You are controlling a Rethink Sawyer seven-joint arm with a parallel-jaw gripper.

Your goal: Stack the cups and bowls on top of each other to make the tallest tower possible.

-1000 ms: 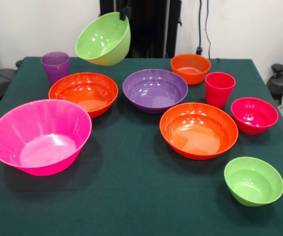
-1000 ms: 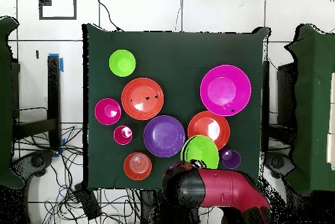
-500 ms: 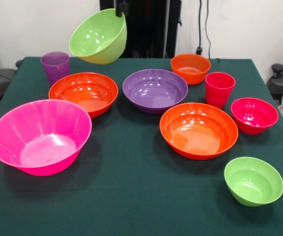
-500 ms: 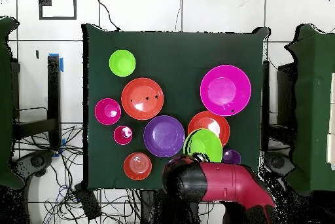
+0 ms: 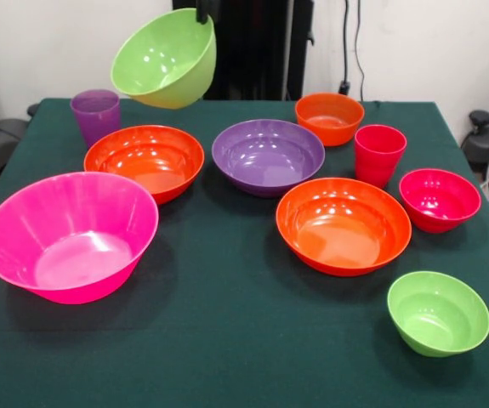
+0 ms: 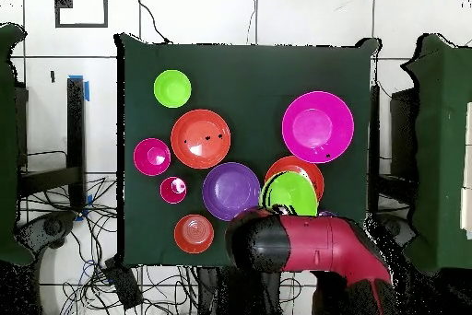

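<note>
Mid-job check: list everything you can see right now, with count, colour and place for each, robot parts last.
Table: one, dark green cloth.
Large lime green bowl: one, tilted in the air above the table's far side, held by its rim.
Small lime green bowl: one, near right corner.
Hot pink bowl: one, large, near left.
Orange bowls: three; left, centre-right, small at the far side.
Purple bowl: one, centre.
Red-pink bowl: one, right.
Purple cup: one, far left.
Red-pink cup: one, right of the purple bowl.
Arm: red and black.
Pincer: on the lifted bowl's rim.

Bright, even light — glossy glare, soft shadows
</note>
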